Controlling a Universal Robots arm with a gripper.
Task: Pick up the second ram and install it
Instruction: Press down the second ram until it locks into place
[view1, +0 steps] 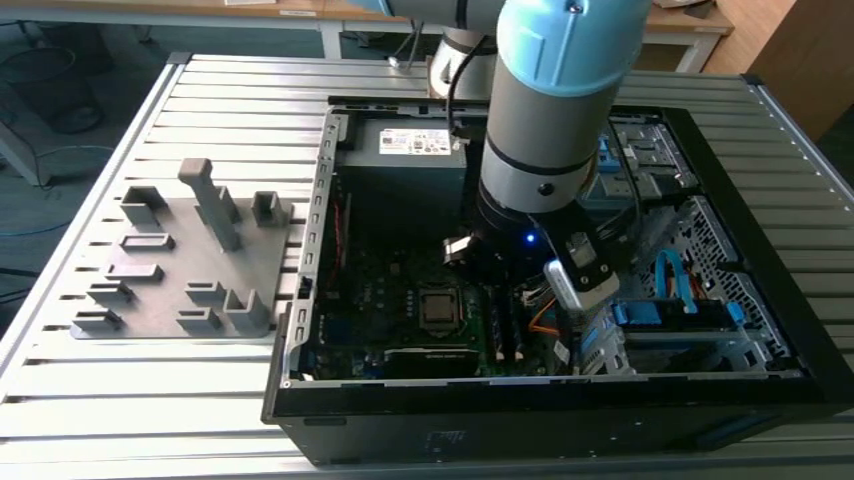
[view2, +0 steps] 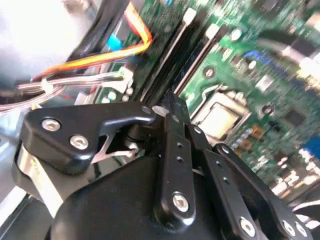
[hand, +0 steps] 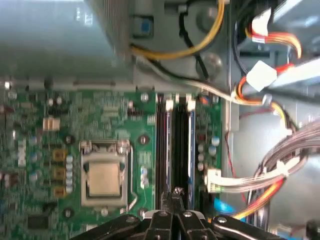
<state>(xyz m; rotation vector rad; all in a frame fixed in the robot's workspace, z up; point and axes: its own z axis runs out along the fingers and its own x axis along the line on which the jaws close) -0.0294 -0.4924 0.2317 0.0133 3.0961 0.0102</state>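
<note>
over the ram slots (hand: 175, 145) | tool (hand: 176, 196) closed | holds nothing visible

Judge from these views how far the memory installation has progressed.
Done, apparently: dark narrow memory strips already stand in the motherboard slots beside the silver square processor socket. In hand: the black gripper sits directly over those slots, low inside the black computer case. Left: whether the second strip is fully seated cannot be told.
</note>
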